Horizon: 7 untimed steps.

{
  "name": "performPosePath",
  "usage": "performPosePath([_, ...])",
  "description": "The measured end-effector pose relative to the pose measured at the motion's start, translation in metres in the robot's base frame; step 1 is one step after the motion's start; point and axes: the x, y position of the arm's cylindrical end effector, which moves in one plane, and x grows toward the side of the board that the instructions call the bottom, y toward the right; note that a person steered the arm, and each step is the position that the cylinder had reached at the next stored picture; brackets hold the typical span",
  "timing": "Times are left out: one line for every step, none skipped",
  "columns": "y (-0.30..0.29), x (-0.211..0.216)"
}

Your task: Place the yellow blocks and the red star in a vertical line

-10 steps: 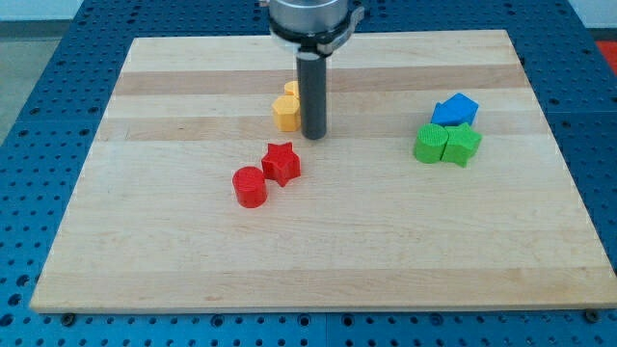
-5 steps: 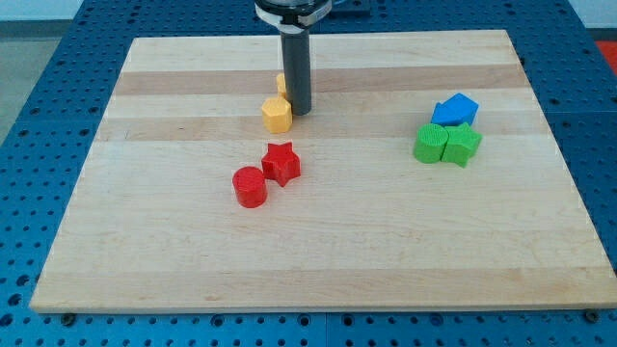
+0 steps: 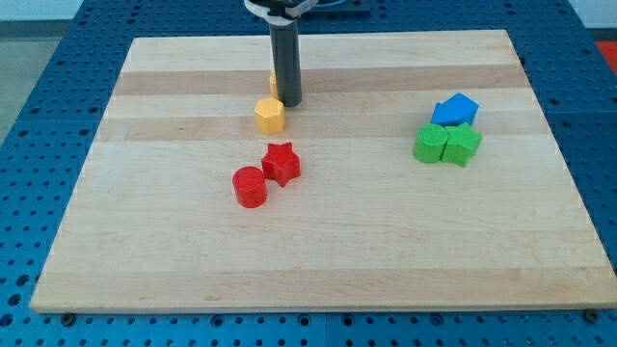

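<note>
Pushing the yellow blocks left, my tip (image 3: 289, 102) stands just above-right of yellow hexagon (image 3: 270, 116).

Single arm enters from the view's top edge, at roughly 12 o'clock from frame centre, only its lowest part visible. Straight dark rod hangs upright, no visible tilt. My tip (image 3: 289, 102) sits at table-top height, upper middle of view, about 11 o'clock from frame centre. Pale mount collar above rod cropped by the top edge.
</note>
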Motion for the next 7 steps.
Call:
performPosePath([0.000,-0.018])
performPosePath([0.000,-0.018])
performPosePath([-0.010,-0.005])
performPosePath([-0.011,0.007])
performPosePath([-0.011,0.008])
performPosePath([-0.011,0.012])
performPosePath([-0.009,0.012])
